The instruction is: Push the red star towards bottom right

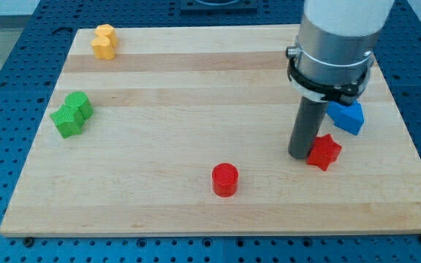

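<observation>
The red star (325,152) lies on the wooden board at the view's lower right. My tip (300,155) stands right against the star's left side, touching or almost touching it. A blue block (346,116) sits just above and to the right of the star, close to the rod. A red cylinder (224,179) stands to the left of my tip, nearer the view's bottom.
A green block (72,115) sits near the board's left edge. A yellow block (104,41) sits at the top left corner. The wooden board (196,95) extends well past the star on the right and bottom sides, with blue pegboard around it.
</observation>
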